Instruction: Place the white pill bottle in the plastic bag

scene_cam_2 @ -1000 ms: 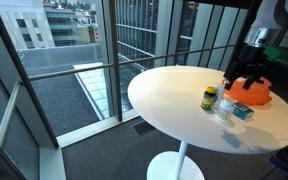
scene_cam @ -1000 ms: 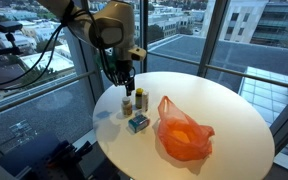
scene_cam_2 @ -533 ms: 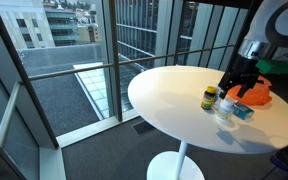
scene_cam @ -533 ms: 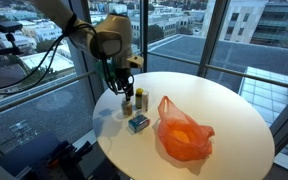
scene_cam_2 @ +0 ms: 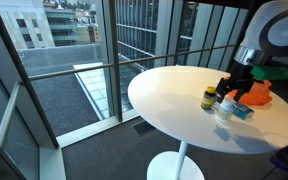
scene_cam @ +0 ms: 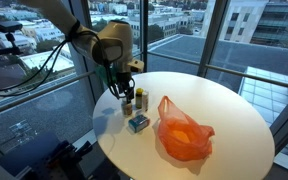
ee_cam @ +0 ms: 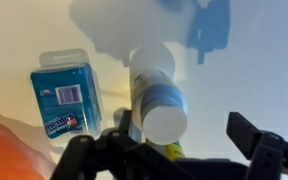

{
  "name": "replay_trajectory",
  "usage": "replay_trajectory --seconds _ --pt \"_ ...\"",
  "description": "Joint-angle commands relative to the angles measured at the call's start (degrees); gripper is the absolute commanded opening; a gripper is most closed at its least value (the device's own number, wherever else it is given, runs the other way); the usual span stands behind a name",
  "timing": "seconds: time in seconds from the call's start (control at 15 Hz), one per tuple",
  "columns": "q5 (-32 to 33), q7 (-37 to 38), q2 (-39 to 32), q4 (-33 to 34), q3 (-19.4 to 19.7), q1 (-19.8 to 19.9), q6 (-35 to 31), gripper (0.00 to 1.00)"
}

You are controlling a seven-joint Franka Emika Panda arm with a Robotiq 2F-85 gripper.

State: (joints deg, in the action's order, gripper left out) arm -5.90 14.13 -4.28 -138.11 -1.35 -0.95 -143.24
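Observation:
The white pill bottle (ee_cam: 156, 85) stands upright on the round white table (scene_cam: 224, 105), seen from above in the wrist view with its white cap toward the camera. It also shows in both exterior views (scene_cam: 126, 105) (scene_cam_2: 225, 108). The orange plastic bag (scene_cam: 182, 137) lies on the table beside the bottles; it shows too in an exterior view (scene_cam_2: 260, 92) and at the wrist view's lower left corner (ee_cam: 4, 150). My gripper (ee_cam: 184, 130) is open and empty, just above the bottle, with its jaws on either side of the cap. It also shows in both exterior views (scene_cam: 123, 88) (scene_cam_2: 233, 88).
A yellow-capped bottle (scene_cam_2: 210, 99) stands close beside the pill bottle, partly hidden under it in the wrist view (ee_cam: 175, 151). A blue box (ee_cam: 67, 95) lies next to them (scene_cam: 137, 123). The table edge is near the bottles, with glass walls behind.
My gripper has come down and shifted slightly toward the bottles. The bottles, box and bag have not moved.

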Motion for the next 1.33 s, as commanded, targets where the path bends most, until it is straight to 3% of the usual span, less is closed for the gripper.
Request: replay_trajectory --seconds 0.0,0.4,1.27 --pt "2.1 1.3 -1.1 0.8 0.3 -0.6 -0.8 0.64" --pt "4.1 1.4 0.9 0.4 0.6 -0.5 -0.8 0.19" --pt "2.2 0.6 11.1 3.0 3.2 3.2 1.0 0.19"
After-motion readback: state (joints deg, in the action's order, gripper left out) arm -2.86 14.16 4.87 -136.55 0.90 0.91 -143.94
